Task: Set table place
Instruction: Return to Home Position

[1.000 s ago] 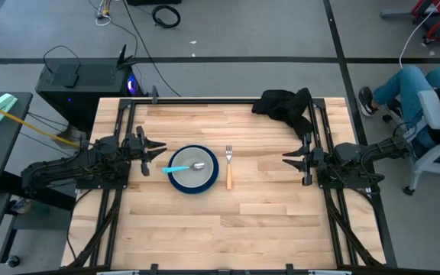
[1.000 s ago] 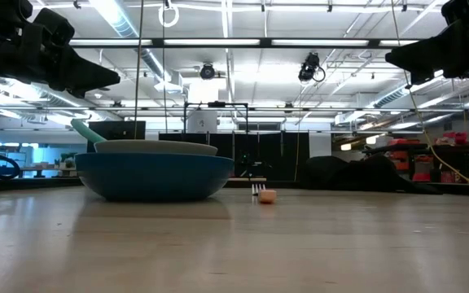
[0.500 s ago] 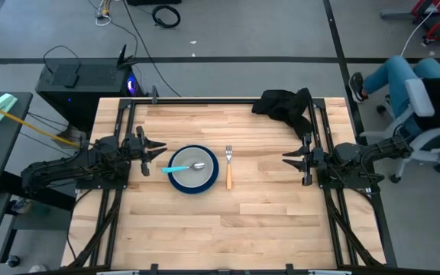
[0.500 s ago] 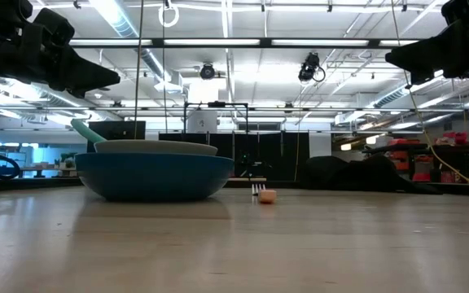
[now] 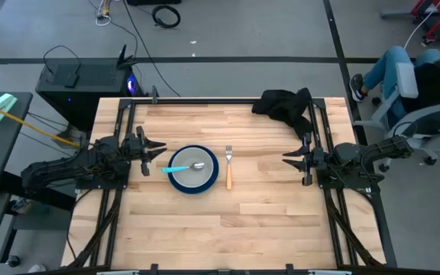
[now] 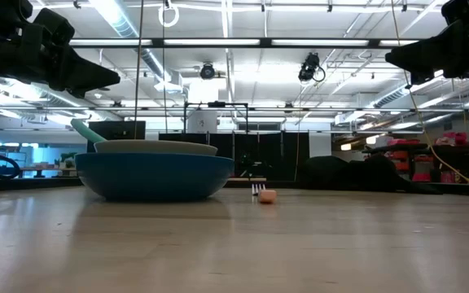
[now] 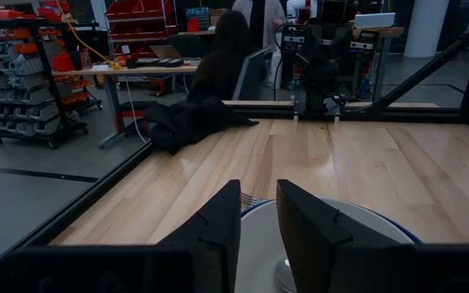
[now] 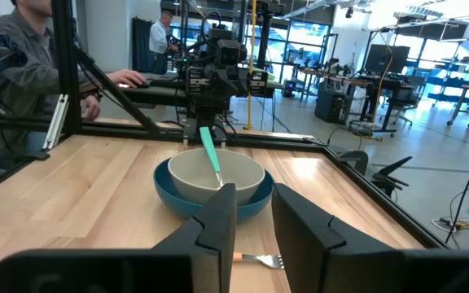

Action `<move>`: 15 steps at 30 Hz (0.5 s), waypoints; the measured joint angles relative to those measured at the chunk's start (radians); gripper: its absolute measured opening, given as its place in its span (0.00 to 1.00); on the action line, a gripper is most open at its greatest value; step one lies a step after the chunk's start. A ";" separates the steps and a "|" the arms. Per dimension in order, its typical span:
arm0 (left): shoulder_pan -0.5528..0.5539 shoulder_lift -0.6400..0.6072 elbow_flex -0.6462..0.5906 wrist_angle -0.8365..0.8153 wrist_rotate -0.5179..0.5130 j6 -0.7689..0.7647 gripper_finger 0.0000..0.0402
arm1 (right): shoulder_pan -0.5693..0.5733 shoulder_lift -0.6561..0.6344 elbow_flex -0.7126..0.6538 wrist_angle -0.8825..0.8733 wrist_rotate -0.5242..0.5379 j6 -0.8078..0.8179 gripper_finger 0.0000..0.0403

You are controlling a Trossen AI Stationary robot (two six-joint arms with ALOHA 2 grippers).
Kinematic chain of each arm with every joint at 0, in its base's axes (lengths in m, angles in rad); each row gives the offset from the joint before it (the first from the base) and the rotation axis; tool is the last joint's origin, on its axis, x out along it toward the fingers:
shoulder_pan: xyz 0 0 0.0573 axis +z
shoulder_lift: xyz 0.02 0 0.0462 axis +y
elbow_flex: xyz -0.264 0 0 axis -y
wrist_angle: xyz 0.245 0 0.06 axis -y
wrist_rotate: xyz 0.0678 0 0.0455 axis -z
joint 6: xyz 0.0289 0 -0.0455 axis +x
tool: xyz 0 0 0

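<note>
- The large tabletop of light wooden planks in a black metal frame [image 5: 266, 221]: nothing on it has moved over the last second. Only a seated person [image 5: 403, 72] beyond its far right corner has shifted. By my reading the setting is finished and both arms are parked.
- The left gripper [image 5: 157, 149] hangs over the table's left side, its fingers a little spread and empty, pointing at the plate. The right gripper [image 5: 287, 158] mirrors it at the right side, likewise slightly spread and holding nothing. Neither has stirred.
- The crumpled black cloth [image 5: 285, 103] lies at the far right corner, well apart from the setting.
- The round blue plate [image 5: 193, 190] sits left of centre and carries the bowl.
- The smaller pale grey bowl [image 5: 197, 177] rests inside the plate and holds the spoon.
- The orange-handled fork [image 5: 228, 168] lies just right of the plate, not touching it, with its tines toward the far side.
- The teal-handled spoon [image 5: 177, 169] lies in the bowl, its handle jutting left over the rim.
</note>
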State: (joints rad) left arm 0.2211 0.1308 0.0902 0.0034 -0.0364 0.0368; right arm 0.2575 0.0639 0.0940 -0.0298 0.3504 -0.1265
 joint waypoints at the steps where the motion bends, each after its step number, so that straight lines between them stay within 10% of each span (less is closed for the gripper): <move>1: 0.000 0.000 0.000 0.000 0.000 0.000 0.22 | 0.000 0.000 0.000 0.000 0.000 0.000 0.22; 15: 0.000 0.000 0.000 0.000 0.000 0.000 0.23 | 0.000 0.000 0.000 0.000 0.000 0.000 0.22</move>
State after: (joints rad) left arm 0.2211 0.1308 0.0902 0.0035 -0.0364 0.0369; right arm 0.2574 0.0639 0.0940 -0.0297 0.3504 -0.1263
